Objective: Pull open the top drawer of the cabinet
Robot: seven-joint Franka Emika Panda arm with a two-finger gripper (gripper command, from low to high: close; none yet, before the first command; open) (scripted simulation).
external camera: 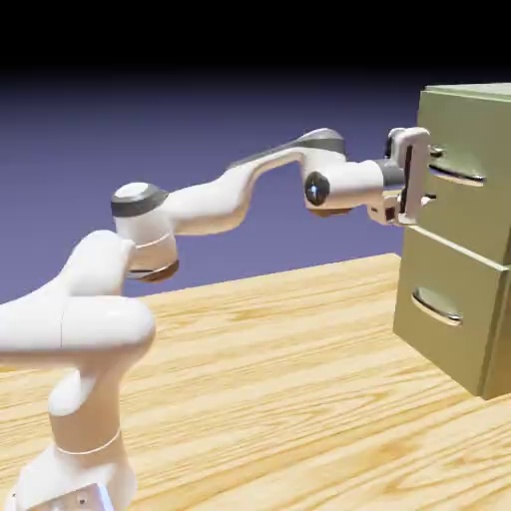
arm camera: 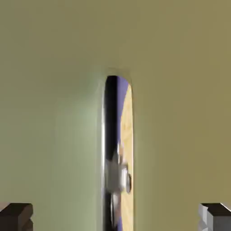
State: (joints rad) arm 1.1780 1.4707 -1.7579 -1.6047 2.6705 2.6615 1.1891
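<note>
The olive-green cabinet [external camera: 494, 369] stands at the exterior view's right. Its top drawer [external camera: 479, 215] has a flat front and a curved silver handle [external camera: 461, 179]. My gripper [external camera: 432, 176] is level with that handle, close to the drawer front, open, with one finger above the bar's left end and one below. In the hand view the green drawer front [arm camera: 180, 90] fills the picture. The shiny handle [arm camera: 118, 135] runs down the middle, between the two grey fingertips [arm camera: 217, 216] at the bottom corners. My gripper [arm camera: 116, 219] stands wide and nothing is clamped.
The lower drawer [external camera: 444, 339] with its own silver handle [external camera: 437, 307] sits under the top one. The wooden table [external camera: 279, 399] spreads between the robot's base and the cabinet. The arm's white links stretch across at handle height.
</note>
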